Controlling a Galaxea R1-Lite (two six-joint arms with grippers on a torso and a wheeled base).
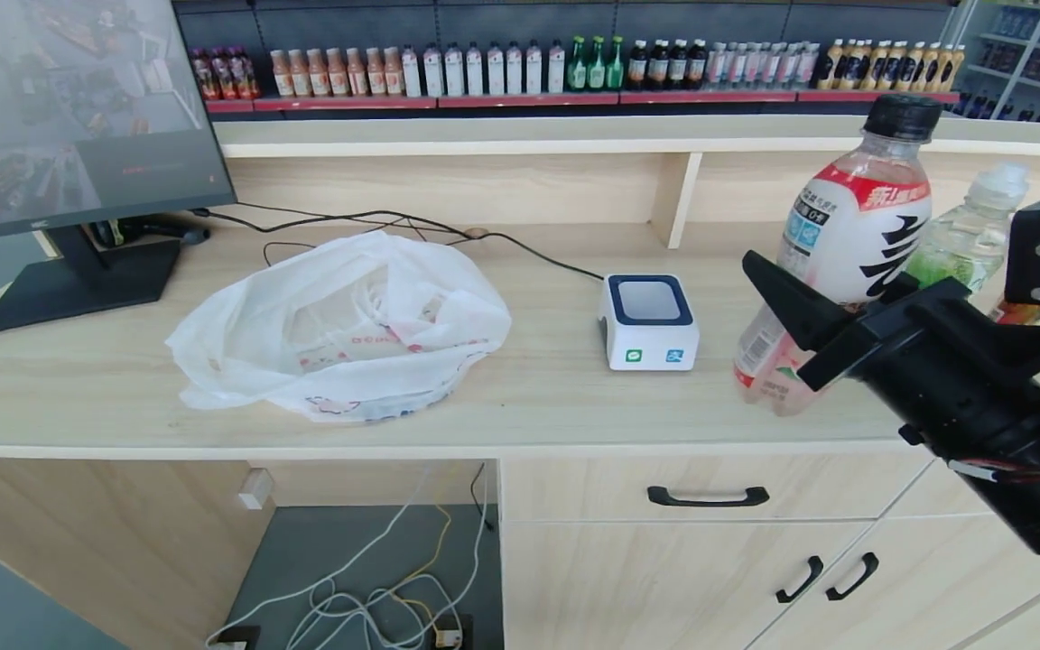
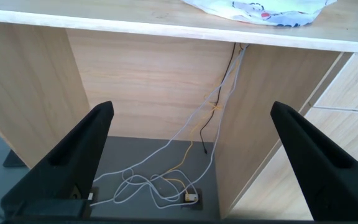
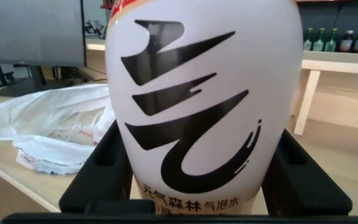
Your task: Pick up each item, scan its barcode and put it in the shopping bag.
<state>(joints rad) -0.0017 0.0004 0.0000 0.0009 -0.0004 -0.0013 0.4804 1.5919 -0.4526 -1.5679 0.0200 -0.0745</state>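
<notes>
**Counter (image 1: 78, 388), pale wood, with raised back ledge**

1. Bottle (image 1: 854, 217): white label, black cap, pinkish drink. It is toward the right end and leans, with its base close to the front edge. Whether the base rests on the wood cannot be told.
2. Right gripper (image 1: 831, 275): clamped on that bottle, one black finger on each flank of the label, coming in from the right front corner.
3. Second bottle (image 1: 971, 235): clear, green label, pale cap. It stands just behind the held bottle and the gripper, at the right edge.
4. Scanner (image 1: 648, 320): small white box with a dark-framed window on top, at mid-depth right of centre. A bare strip of wood lies on each side of it, toward the bag and toward the held bottle.
5. Scanner cable (image 1: 520, 248): black, running from the scanner's rear toward the back left, behind the bag.
6. Shopping bag (image 1: 339, 325): white plastic, slumped, mouth upward, left of centre. Its front fold nearly reaches the front edge, and there is open wood to its left.
7. Monitor (image 1: 69, 117): on a black foot at the rear left corner.
8. Left gripper (image 2: 191, 109): fingers spread wide with nothing between them, in front of the counter, a little above the level of the front edge.
9. Drawers (image 1: 708, 496): black handles, under the right half.
</notes>
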